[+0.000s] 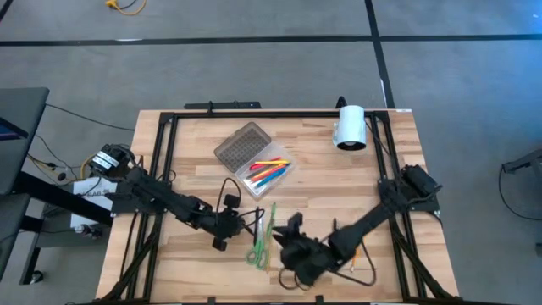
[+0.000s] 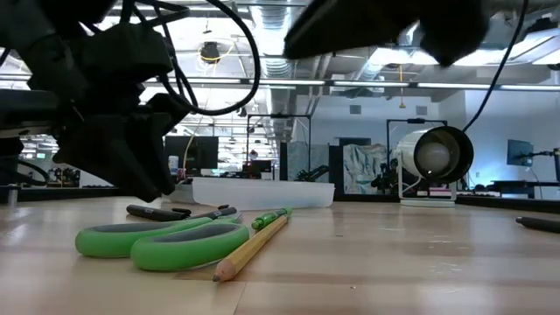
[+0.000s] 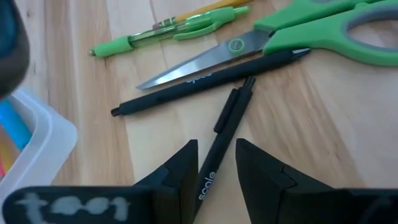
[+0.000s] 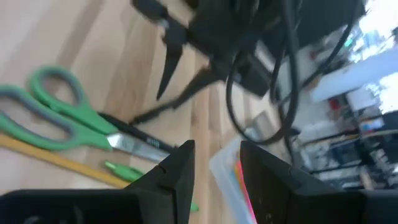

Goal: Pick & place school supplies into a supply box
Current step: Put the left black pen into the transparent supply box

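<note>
Straddling a black pen (image 3: 217,143) with both fingers (image 3: 180,171) spread and not yet clamped, left tool (image 1: 222,227) low over the tabletop (image 1: 339,182), just beside the cluster of loose supplies. Lying close ahead of it: a second black pen (image 3: 205,82), beside the blades of the green-handled scissors (image 1: 257,250), plus a green pen (image 3: 168,34) and a yellow pencil (image 2: 252,248) alongside. Hovering nearby on the other side of that cluster, right tool (image 1: 294,227), fingers (image 4: 177,171) parted, nothing between them.

Sitting farther back on the tabletop, supply box (image 1: 264,172), grey dotted lid (image 1: 240,146) swung open, already holding several coloured pens in orange, pink, yellow and blue. Standing well apart near the far edge, a white cylinder (image 1: 350,127).

Judging by this: partly done. Left to move: both black pens, the green pen, the pencil, the scissors. Possibly more on the right side under that arm, too hidden to tell.
</note>
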